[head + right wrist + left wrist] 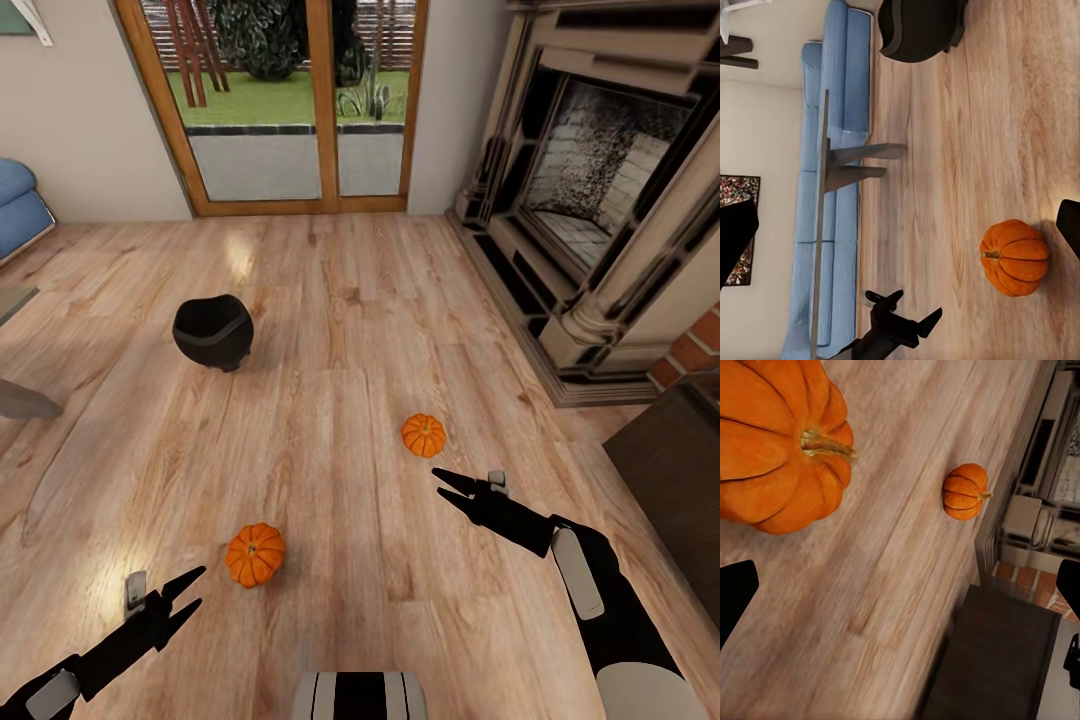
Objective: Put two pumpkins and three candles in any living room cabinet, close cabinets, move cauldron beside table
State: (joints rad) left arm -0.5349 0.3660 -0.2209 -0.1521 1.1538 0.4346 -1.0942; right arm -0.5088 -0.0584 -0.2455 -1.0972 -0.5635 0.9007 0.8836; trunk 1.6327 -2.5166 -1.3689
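Two pumpkins on wood floor: near pumpkin (255,554) just beside left end effector (193,590), far pumpkin (424,435) just ahead of right end effector (443,484). Both released, nothing held. Cauldron (212,331) well apart, toward glass doors (290,100).

I stand in a home's living room; wood-plank floor (330,330) under me; a stone fireplace (590,190) at two o'clock; glazed garden doors (290,100) at twelve; a blue sofa (20,205) at ten o'clock.
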